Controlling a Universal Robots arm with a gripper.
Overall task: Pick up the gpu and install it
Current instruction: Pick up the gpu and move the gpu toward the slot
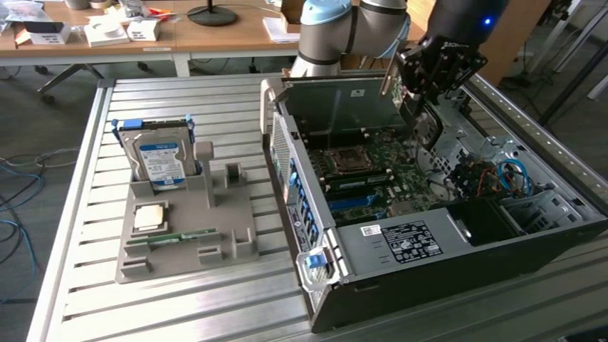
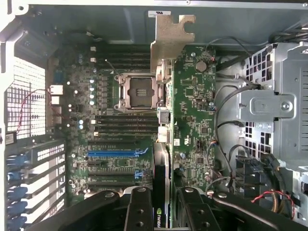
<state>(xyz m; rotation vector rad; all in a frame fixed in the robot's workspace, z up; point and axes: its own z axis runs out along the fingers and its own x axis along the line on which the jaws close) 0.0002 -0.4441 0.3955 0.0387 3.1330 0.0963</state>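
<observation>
Wrist view: the gripper (image 2: 161, 208) is clamped on the gpu (image 2: 161, 159), with one black finger (image 2: 139, 211) on each side of the card. The card is seen edge-on, a thin green and black strip running away from the camera to its silver end bracket (image 2: 169, 41). It hangs above the motherboard (image 2: 195, 106), beside the empty processor socket (image 2: 137, 91) and over the rows of long slots, one of them blue (image 2: 115, 153). A metal drive cage (image 2: 274, 106) with loose cables sits to one side of the board. In the exterior view the gripper (image 1: 435, 75) is over the far end of the open computer case (image 1: 418, 242), and the gpu (image 1: 421, 117) points down into the case; whether it touches the board I cannot tell. The case lies on its side on a slatted metal surface (image 1: 95, 299). At the exterior view's left a grey holder (image 1: 190, 221) stands close beside the case, carrying an upright hard drive (image 1: 161, 160) with a blue label and a narrow green memory stick (image 1: 171, 237) lying flat.
</observation>
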